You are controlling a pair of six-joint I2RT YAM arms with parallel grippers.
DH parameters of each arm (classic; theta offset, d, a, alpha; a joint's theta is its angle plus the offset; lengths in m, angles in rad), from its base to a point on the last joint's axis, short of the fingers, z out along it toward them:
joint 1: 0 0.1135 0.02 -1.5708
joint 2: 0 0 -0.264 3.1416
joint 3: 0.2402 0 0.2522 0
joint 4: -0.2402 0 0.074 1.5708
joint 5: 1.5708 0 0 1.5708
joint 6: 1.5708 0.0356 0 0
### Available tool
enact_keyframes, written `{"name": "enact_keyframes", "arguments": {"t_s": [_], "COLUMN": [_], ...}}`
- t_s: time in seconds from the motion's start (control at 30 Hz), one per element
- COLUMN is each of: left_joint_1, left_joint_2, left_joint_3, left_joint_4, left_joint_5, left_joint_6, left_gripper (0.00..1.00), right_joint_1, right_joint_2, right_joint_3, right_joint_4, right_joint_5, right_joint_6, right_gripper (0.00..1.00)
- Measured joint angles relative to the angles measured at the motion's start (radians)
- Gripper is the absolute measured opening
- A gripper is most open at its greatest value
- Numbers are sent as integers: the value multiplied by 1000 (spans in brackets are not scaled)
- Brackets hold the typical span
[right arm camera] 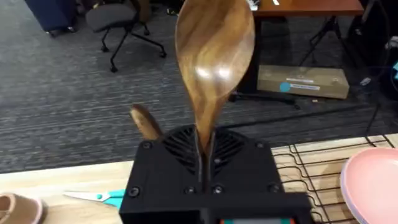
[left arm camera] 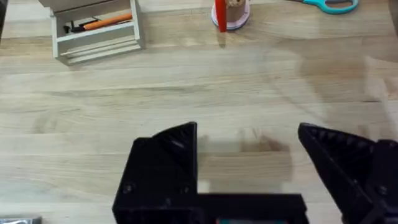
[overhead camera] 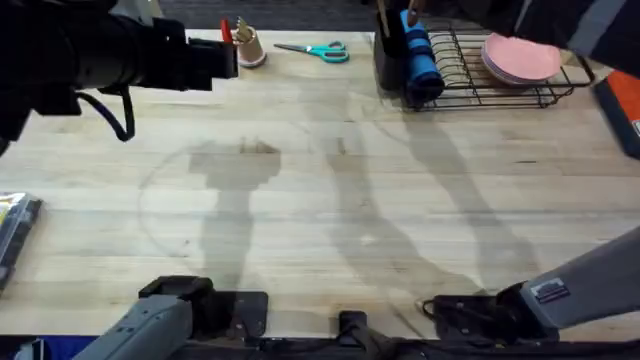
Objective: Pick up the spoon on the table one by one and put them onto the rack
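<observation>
A brown wooden spoon (right arm camera: 213,56) stands bowl-up with my right gripper (right arm camera: 204,167) shut on its handle; the handle's lower part is hidden behind the fingers. Beside it a second brown wooden end (right arm camera: 144,122) sticks up. The black wire rack (overhead camera: 505,92) sits at the table's far right with its black utensil cup (overhead camera: 390,62) at the left end, and its wires (right arm camera: 308,168) show just past my right gripper. My left gripper (left arm camera: 249,168) hangs open over bare table (overhead camera: 330,200) at the far left, nothing between its fingers.
Pink plates (overhead camera: 520,58) and a blue roll (overhead camera: 422,62) sit in the rack. Teal scissors (overhead camera: 315,50) and a small cup with a red item (overhead camera: 245,45) lie at the far edge. A beige box (left arm camera: 93,31) holds an orange tool.
</observation>
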State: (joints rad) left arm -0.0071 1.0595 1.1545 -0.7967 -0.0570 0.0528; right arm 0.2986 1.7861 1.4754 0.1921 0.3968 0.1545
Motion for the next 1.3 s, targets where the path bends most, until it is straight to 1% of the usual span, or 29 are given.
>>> {"name": "enact_keyframes", "arguments": {"t_s": [0.1,0.3,0.43,0.6,0.77,0.9,1.07,1.3], "left_joint_1": [0,0,0,0,0,0,0,0], "left_joint_2": [0,0,0,0,0,0,0,0], "left_joint_3": [0,0,0,0,0,0,0,0], "left_joint_4": [0,0,0,0,0,0,0,0], "left_joint_5": [0,0,0,0,0,0,0,0], "left_joint_6": [0,0,0,0,0,0,0,0], "left_gripper": [993,993,993,993,993,993,993,993], "right_joint_1": [-12,-11,-10,-9,-9,-9,-9,0], "right_joint_2": [10,14,14,14,14,14,14,85], "right_joint_3": [0,-2,-45,-148,-221,-237,-256,-260], "right_joint_4": [2,24,153,327,434,452,448,447], "right_joint_5": [-20,-100,-121,-130,-132,-133,-162,-178], "right_joint_6": [-36,-132,-156,-166,-170,-169,-162,-143], "right_gripper": [36,37,37,37,37,37,37,37]}}
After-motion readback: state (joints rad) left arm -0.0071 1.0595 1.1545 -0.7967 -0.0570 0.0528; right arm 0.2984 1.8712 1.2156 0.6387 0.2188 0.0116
